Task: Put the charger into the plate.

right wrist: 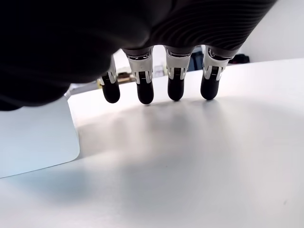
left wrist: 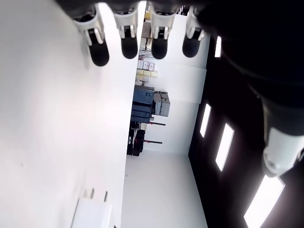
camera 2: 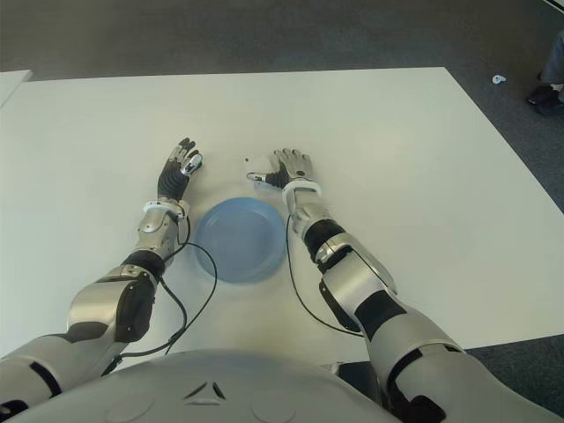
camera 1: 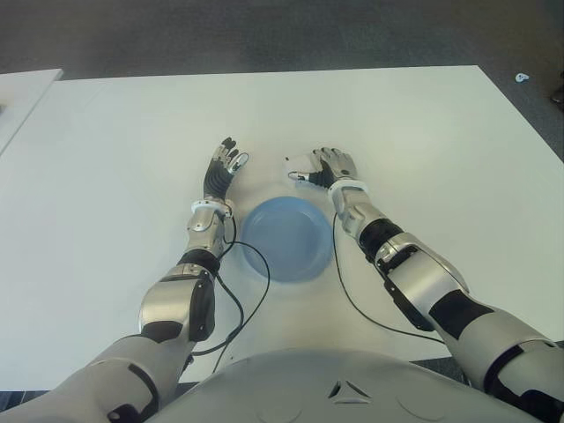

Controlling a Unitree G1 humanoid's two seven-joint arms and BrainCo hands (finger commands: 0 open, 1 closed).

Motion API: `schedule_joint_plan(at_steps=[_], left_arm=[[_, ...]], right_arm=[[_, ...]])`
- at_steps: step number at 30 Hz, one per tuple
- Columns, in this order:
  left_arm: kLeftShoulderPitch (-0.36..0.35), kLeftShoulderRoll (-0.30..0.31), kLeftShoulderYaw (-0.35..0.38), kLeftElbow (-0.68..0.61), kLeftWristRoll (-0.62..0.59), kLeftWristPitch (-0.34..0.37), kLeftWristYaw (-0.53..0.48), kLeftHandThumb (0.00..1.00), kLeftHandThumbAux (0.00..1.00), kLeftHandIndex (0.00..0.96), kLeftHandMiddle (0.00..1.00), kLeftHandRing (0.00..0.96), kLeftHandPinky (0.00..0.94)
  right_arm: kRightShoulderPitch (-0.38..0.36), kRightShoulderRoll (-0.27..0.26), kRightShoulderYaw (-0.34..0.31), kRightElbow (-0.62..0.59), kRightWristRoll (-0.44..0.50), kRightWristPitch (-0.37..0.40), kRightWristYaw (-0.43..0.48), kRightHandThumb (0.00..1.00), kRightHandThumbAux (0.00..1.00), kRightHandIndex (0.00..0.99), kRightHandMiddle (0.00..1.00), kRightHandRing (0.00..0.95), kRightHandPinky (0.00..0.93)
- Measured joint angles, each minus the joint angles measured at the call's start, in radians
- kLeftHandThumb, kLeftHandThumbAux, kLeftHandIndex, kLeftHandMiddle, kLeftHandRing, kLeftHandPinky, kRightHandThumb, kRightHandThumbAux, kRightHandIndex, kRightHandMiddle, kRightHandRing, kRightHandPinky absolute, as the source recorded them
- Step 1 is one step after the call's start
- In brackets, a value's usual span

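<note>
The white charger (camera 1: 297, 167) lies on the white table (camera 1: 405, 123) just beyond the far rim of the blue plate (camera 1: 264, 256). My right hand (camera 1: 332, 165) is open right beside the charger, on its right, fingers stretched flat low over the table. In the right wrist view the charger (right wrist: 33, 137) shows as a white block beside the palm, with no finger curled round it. My left hand (camera 1: 224, 167) is open too, beyond the plate's left edge, fingers (left wrist: 129, 47) straight; its wrist view shows the charger (left wrist: 92, 213) with two prongs farther off. The plate holds nothing.
Thin black cables (camera 1: 240, 304) run from both forearms across the table near the plate. A second white table's corner (camera 1: 22, 97) shows at the far left. Dark floor (camera 1: 264, 35) lies past the far edge.
</note>
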Motion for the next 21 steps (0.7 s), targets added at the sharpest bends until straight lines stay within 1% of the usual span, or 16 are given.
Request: schedule_joint_plan(at_steps=[9, 21], left_arm=[[0.000, 0.000, 0.000, 0.000, -0.001, -0.002, -0.004, 0.018, 0.600, 0.015, 0.061, 0.064, 0.102], [0.000, 0.000, 0.000, 0.000, 0.000, -0.007, -0.004, 0.005, 0.603, 0.018, 0.065, 0.070, 0.109]], right_arm=[[-0.011, 0.036, 0.002, 0.006, 0.001, 0.049, 0.008, 0.295, 0.106, 0.000, 0.000, 0.000, 0.000], [-0.013, 0.055, 0.012, -0.019, 0.001, 0.087, 0.031, 0.293, 0.114, 0.000, 0.000, 0.000, 0.000]])
